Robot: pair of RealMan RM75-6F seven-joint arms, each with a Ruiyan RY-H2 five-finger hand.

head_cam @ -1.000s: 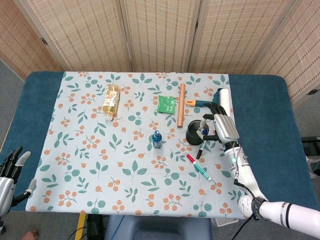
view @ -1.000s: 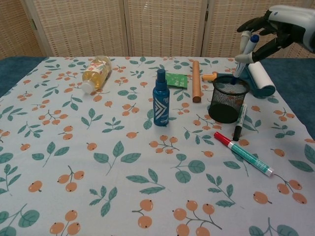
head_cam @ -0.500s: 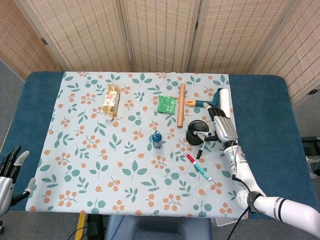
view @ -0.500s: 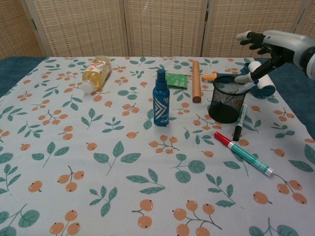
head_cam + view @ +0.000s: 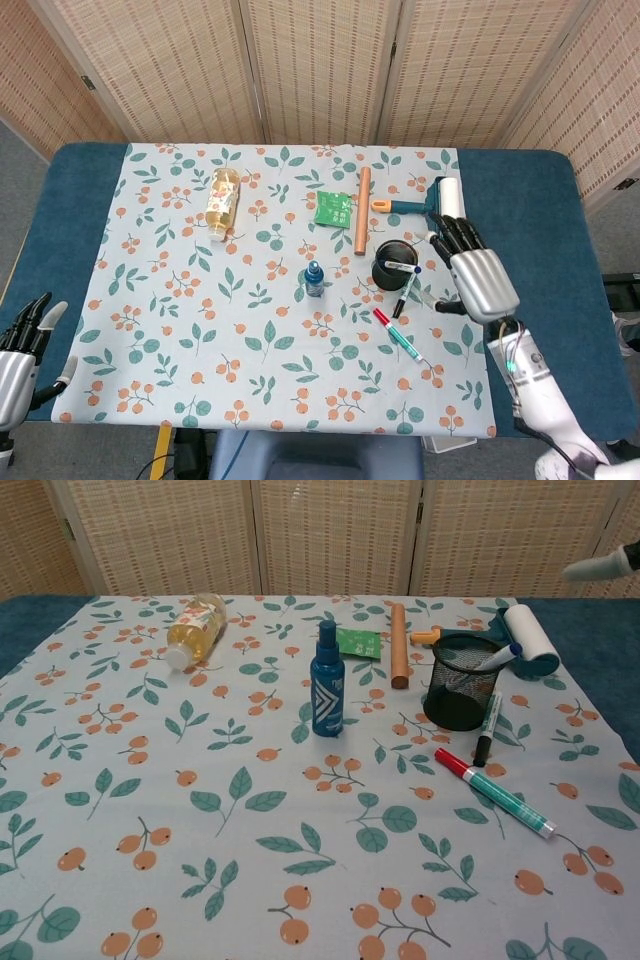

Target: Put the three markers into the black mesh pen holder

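Head view: one blue-capped marker (image 5: 403,268) sits in the black mesh pen holder (image 5: 390,264), leaning on its rim, so one of three looks done. Black-capped marker (image 5: 403,296) lies on the tabletop (image 5: 180,330) touching or just beside the holder's base; red-capped marker (image 5: 400,336) lies nearer the front edge, apart from both. Right hand (image 5: 478,272) hovers just right of the holder, fingers apart, holding nothing. Left hand (image 5: 22,345) sits off the tabletop's front-left corner, fingers apart, empty. Chest view: confirms the blue-capped marker's cap end poking over the holder rim (image 5: 466,640), and shows the black-capped marker's tip clear of the holder base, which head view leaves ambiguous. Right hand shows only as a fingertip at the frame edge; left hand doesn't show. Left to do: black-capped and red-capped markers.
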